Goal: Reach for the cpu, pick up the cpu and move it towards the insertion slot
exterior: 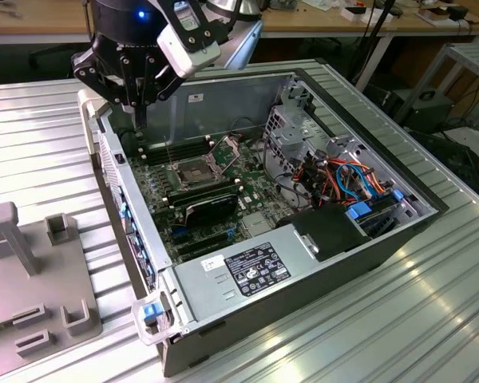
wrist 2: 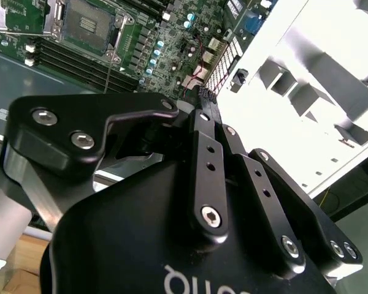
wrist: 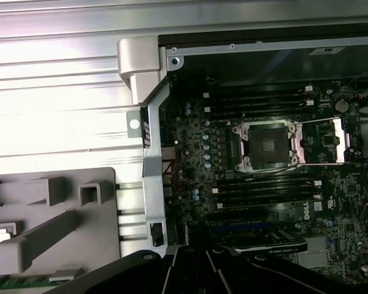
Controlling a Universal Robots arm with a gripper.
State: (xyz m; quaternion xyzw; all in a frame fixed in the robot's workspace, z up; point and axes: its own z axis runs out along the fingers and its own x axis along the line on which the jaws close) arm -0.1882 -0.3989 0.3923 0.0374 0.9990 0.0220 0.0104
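Step in hand looks like the reach. The black linkage gripper point(exterior: 140, 112) hangs in the upper left of the exterior view, above the far left corner of the open black desktop computer case point(exterior: 319, 275), which lies on the ribbed aluminium table point(exterior: 48, 144).

Fingers: drawn together at the tips in the second wrist view point(wrist 2: 203, 101), nothing seen between them. I read them as clenched and empty.

The cpu: I take the small pale flat patch point(wrist: 0, 237) in a recess of the grey plastic fixture tray point(wrist: 101, 233) to be it. It is partly cut off by the frame in the first wrist view, so low confidence. It sits outside the case, well apart from the gripper. The same tray point(exterior: 72, 319) sits lower left in the exterior view, but I can't make out the chip there.

The insertion slot, a square silvery-framed socket with a dark centre point(exterior: 193, 171), sits on the board between the memory slots, with its retention frame apparently swung open point(wrist: 268, 146).

Doing it well, my read:
- open to chip width before descending
- come straight down, clear of the tray's upright posts
- clamp on two opposite edges and keep it level

Orientation: the chip lies flat, face up. It is square, so no real long axis, and its edges look parallel to the tray's sides. Can't tell which corner carries the key mark, so its heading relative to the socket is unknown.
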